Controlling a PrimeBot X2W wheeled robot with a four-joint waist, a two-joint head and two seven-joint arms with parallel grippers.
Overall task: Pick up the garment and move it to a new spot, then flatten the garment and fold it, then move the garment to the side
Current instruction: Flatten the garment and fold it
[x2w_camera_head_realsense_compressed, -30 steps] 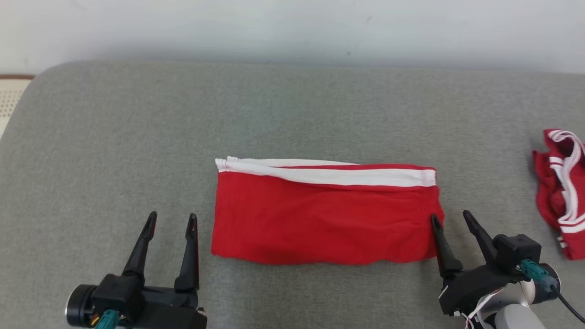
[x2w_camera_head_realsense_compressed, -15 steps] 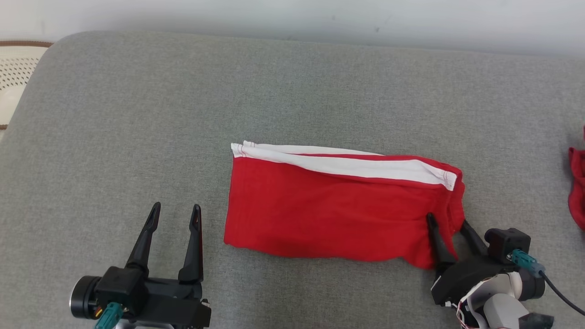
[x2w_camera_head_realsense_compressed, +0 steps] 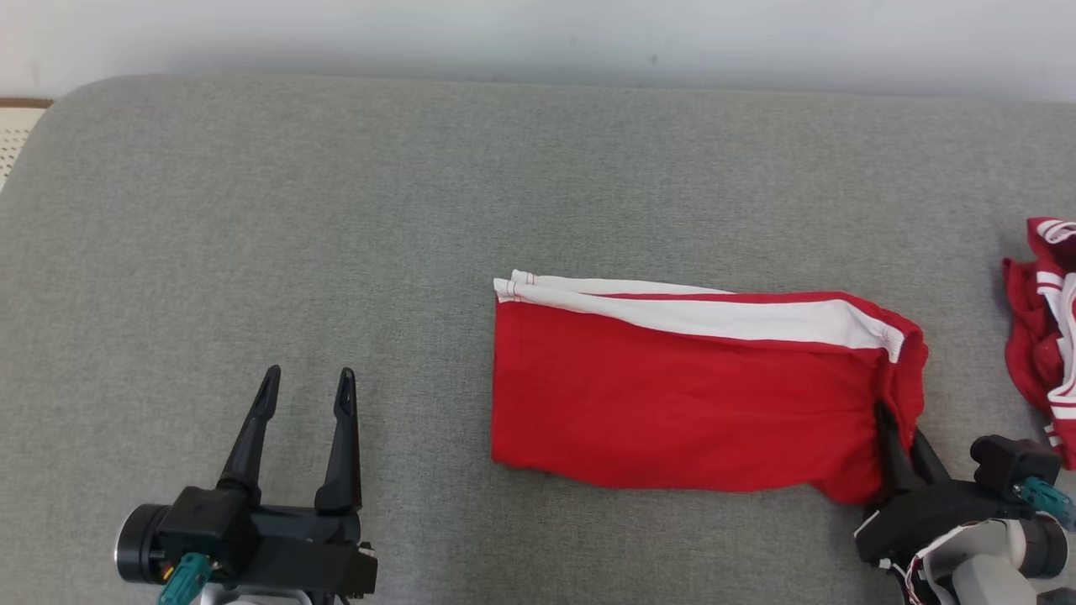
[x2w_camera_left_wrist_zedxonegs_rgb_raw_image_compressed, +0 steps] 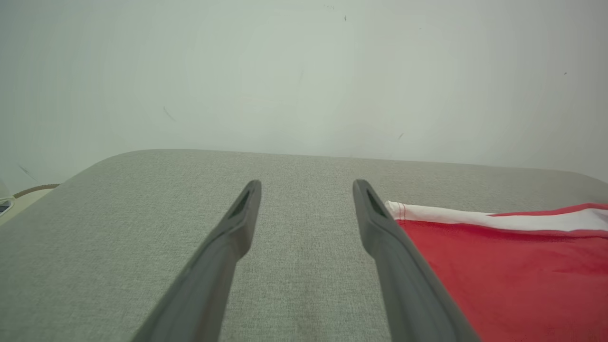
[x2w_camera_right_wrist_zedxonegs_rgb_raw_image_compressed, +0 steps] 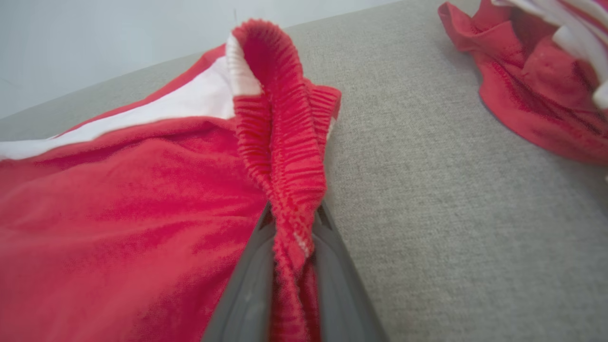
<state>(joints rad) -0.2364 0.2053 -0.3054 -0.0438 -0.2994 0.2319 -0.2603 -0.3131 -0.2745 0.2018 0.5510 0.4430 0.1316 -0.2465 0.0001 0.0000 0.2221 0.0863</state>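
Note:
The garment [x2w_camera_head_realsense_compressed: 672,403] is a folded pair of red shorts with a white side stripe, lying flat on the grey padded surface [x2w_camera_head_realsense_compressed: 336,210]. My right gripper [x2w_camera_head_realsense_compressed: 898,428] is shut on its right edge. In the right wrist view the ribbed red waistband [x2w_camera_right_wrist_zedxonegs_rgb_raw_image_compressed: 285,156] is bunched up and pinched in the right gripper [x2w_camera_right_wrist_zedxonegs_rgb_raw_image_compressed: 293,223]. My left gripper [x2w_camera_head_realsense_compressed: 308,378] stands open at the lower left, apart from the cloth and holding nothing. In the left wrist view the left gripper [x2w_camera_left_wrist_zedxonegs_rgb_raw_image_compressed: 308,187] has bare grey surface between its fingers and the garment [x2w_camera_left_wrist_zedxonegs_rgb_raw_image_compressed: 513,275] lies just right of them.
A second red garment with white stripes [x2w_camera_head_realsense_compressed: 1042,336] lies crumpled at the right edge, close to the held end; it lies at the upper right as the crumpled garment [x2w_camera_right_wrist_zedxonegs_rgb_raw_image_compressed: 536,80] in the right wrist view. A pale wall backs the surface. The surface's rounded left corner [x2w_camera_head_realsense_compressed: 50,109] is at the far left.
The right gripper has closed on the garment's right edge and dragged the garment to the right, nearer the crumpled one. The left gripper has stayed put. The head camera has shifted a little.

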